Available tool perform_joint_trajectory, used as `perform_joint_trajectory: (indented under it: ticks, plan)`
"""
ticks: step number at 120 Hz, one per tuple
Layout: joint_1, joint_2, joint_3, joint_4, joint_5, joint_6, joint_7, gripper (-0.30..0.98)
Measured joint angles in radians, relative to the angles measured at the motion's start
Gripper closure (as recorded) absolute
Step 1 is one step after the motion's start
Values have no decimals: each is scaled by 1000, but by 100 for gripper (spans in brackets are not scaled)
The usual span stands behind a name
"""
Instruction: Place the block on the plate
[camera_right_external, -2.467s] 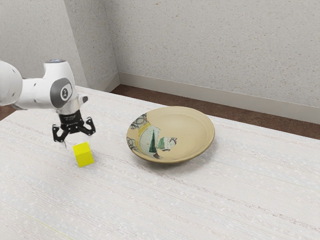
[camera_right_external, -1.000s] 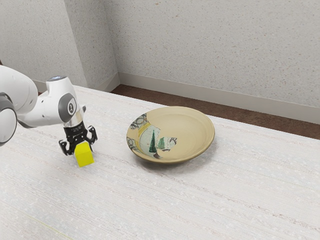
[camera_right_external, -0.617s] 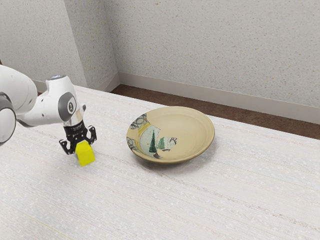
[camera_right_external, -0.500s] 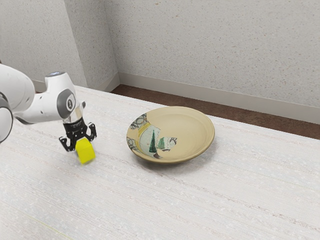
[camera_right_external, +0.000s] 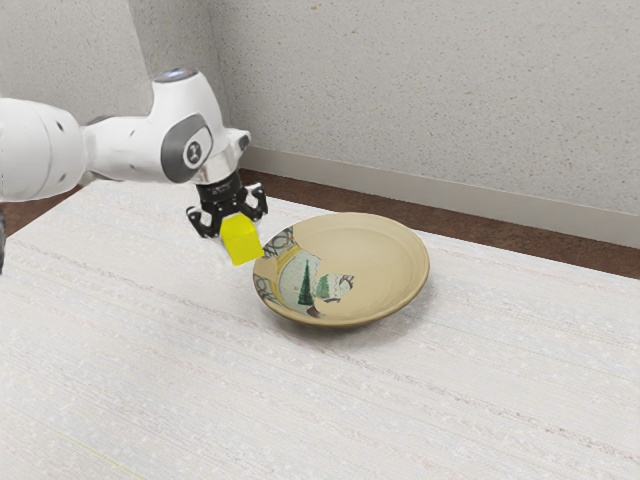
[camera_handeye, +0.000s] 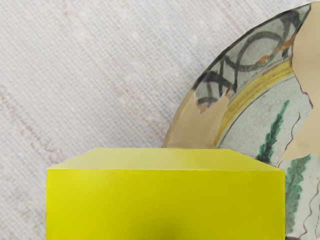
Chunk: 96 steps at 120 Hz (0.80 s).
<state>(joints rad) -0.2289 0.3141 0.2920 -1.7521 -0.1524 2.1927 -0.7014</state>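
Observation:
My black gripper (camera_right_external: 232, 226) is shut on the yellow block (camera_right_external: 242, 242), holding it in the air by the plate's rim at the exterior view's left. The block hangs slightly tilted below the hand. A wide tan plate (camera_right_external: 375, 265) with a painted patch of green trees rests on the table. In the wrist view the block (camera_handeye: 165, 200) looms large under my hand, and part of the painted plate (camera_handeye: 255, 100) lies beyond and beside it.
The pale, wood-grained table (camera_right_external: 330, 410) spreads around the plate. Behind its far edge are a brown floor (camera_right_external: 470, 238) and a speckled grey wall (camera_right_external: 430, 90) with a light skirting board.
Since half a second ago, my gripper has risen and moved toward the exterior view's right with the block, close to the plate's rim. Earlier the gripper came down onto the block. The plate stays put.

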Motion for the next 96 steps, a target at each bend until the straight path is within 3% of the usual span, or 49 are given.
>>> perform_joint_trajectory:
  ticks: [36, 51, 83, 96]
  plan:
    - [-68, 248, -78, 265, 2, -21, -26, 34]
    - [-71, 314, -95, 304, -16, -24, -34, 35]
    - [-72, 330, -97, 308, -35, -25, -39, 14]
    - [-72, 193, -94, 297, -11, -101, -29, 9]
